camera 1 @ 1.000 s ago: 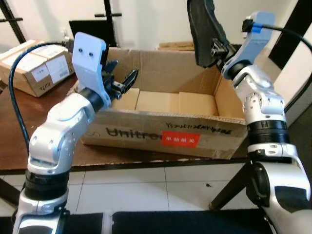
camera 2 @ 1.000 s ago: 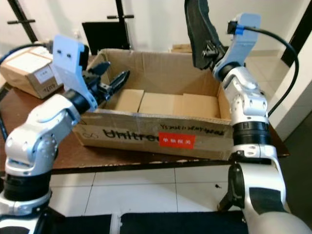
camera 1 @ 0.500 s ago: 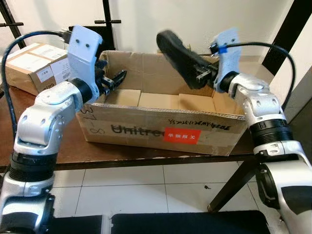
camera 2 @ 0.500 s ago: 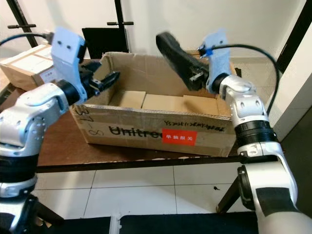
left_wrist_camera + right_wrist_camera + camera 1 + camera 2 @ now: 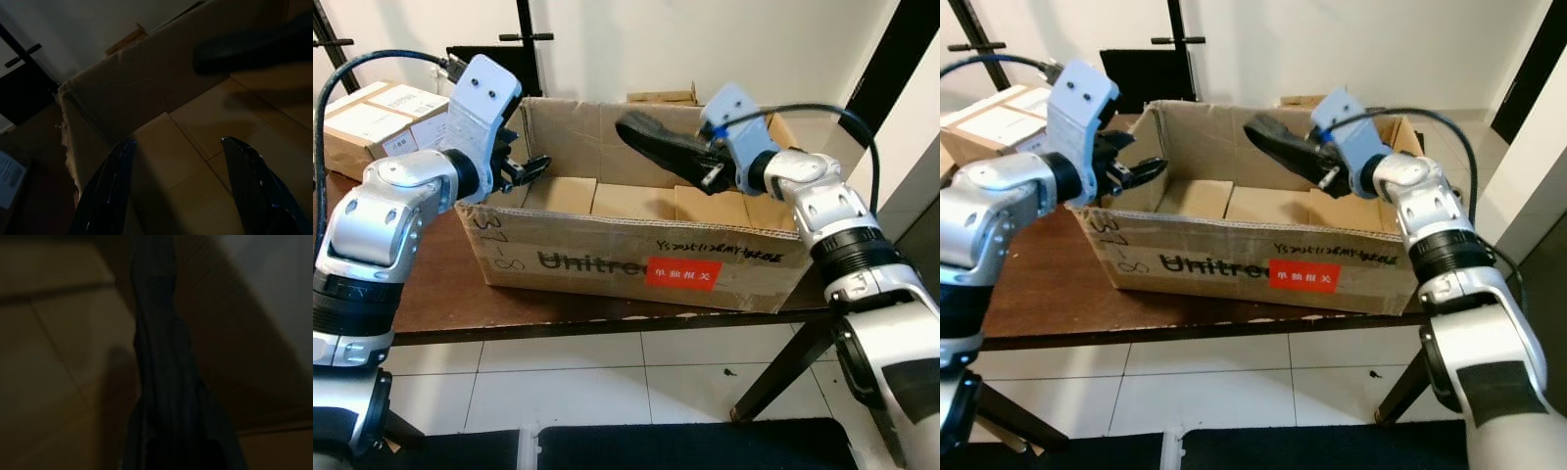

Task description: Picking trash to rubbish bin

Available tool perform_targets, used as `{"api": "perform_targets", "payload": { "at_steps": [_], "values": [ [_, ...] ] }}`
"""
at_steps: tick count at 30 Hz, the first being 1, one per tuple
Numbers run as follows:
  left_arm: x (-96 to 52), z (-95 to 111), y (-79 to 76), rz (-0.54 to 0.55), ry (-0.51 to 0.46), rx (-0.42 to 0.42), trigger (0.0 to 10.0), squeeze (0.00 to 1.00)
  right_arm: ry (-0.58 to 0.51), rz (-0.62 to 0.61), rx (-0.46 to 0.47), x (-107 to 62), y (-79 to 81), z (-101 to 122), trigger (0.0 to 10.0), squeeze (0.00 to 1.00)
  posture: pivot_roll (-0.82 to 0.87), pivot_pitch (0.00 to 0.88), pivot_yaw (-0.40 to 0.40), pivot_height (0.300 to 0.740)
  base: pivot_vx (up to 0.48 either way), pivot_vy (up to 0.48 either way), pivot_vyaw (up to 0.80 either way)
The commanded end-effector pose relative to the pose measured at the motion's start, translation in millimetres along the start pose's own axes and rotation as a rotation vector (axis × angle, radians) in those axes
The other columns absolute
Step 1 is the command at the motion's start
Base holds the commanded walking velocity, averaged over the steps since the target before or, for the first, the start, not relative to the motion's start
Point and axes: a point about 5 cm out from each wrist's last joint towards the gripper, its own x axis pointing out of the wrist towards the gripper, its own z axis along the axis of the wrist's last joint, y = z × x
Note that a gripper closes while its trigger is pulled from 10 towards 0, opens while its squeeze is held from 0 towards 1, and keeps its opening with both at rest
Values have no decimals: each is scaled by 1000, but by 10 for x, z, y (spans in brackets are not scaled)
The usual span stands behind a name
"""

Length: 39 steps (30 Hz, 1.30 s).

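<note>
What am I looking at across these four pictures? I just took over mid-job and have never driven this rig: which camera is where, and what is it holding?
This is a humanoid robot with two silver arms, each ending in a gripper with two black fingers. The two wide pictures come from a stereo camera on its head, looking forward and down. The two dark pictures come from cameras on the wrists, looking along each gripper's fingers.

On a dark brown table stands a big open cardboard box with a red label on its front. A smaller taped carton sits at the table's far left.

The right gripper holds a black shoe-like piece of trash over the inside of the box; the right wrist view shows it as a dark shape. The left gripper is open and empty, at the box's left end, with its fingers spread above the box floor.
</note>
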Motion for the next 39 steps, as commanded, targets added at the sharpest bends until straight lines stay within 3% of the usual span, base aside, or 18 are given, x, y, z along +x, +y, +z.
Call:
{"api": "perform_targets", "payload": {
  "at_steps": [1,2,3,9,10,12,14,16,18,21,23,24,25,29,31,33,36,39],
  "values": [
    [-43,22,43,4,10,28,10000,0,10,12,-34,-4,15,-31,10000,608,-14,69,-17,740,0,0,0],
    [-38,14,18,-17,5,21,10000,0,24,28,-49,3,42,-72,10000,882,-15,72,-17,740,0,0,0],
    [-34,12,1,-28,1,14,10000,0,25,35,-42,6,53,-85,10000,1000,-15,72,-19,740,0,0,0],
    [-21,31,-7,-30,-16,7,10000,0,12,14,-39,10,31,-71,10000,984,-16,76,-18,740,0,0,0],
    [-21,40,3,-29,-21,2,10000,0,4,4,-32,9,12,-56,10000,0,-16,76,-19,740,0,0,0],
    [-20,48,11,-29,-24,-1,10000,0,-7,-3,-21,8,-6,-39,10000,0,-16,76,-19,740,0,0,0],
    [-23,82,38,-20,-55,-14,10000,0,-73,-57,68,-14,-114,58,10000,0,-15,76,-19,740,0,0,0],
    [-29,123,51,-17,-94,-21,10000,0,-137,-83,168,-32,-187,135,10000,0,-15,76,-19,740,0,0,0],
    [-68,245,40,-63,-211,-88,10000,0,-291,-64,363,-86,-287,297,10000,0,-15,79,-20,740,0,0,0],
    [-207,368,-28,-217,-362,-137,10000,0,-599,113,620,-268,-401,596,10000,0,-14,81,-19,740,0,0,0],
    [-300,361,-85,-318,-394,-131,10000,0,-737,257,672,-405,-393,721,10000,0,-15,82,-17,740,0,0,0],
    [-300,361,-85,-318,-394,-131,10000,0,-737,257,672,-405,-393,721,10000,0,-15,82,-17,740,0,0,0],
    [-376,327,-139,-406,-401,-135,10000,0,-810,385,678,-509,-328,777,10000,0,-16,83,-16,740,0,0,0],
    [-469,204,-197,-493,-359,-99,10000,0,-850,548,660,-623,-149,768,10000,0,-19,84,-13,740,0,0,0],
    [-613,-146,-408,-665,-179,-42,10000,0,-796,746,653,-691,231,623,10000,0,-17,88,-12,740,0,0,0],
    [-613,-146,-408,-665,-179,-42,10000,0,-796,746,653,-691,231,623,10000,0,-17,88,-12,740,0,0,0],
    [-734,-581,-644,-778,28,-51,10000,0,-681,903,678,-750,698,406,10000,0,-14,93,-12,740,0,0,0],
    [-768,-769,-743,-791,100,-67,10000,0,-648,967,700,-810,890,347,10000,0,-11,96,-12,740,0,0,0]
  ]
}}
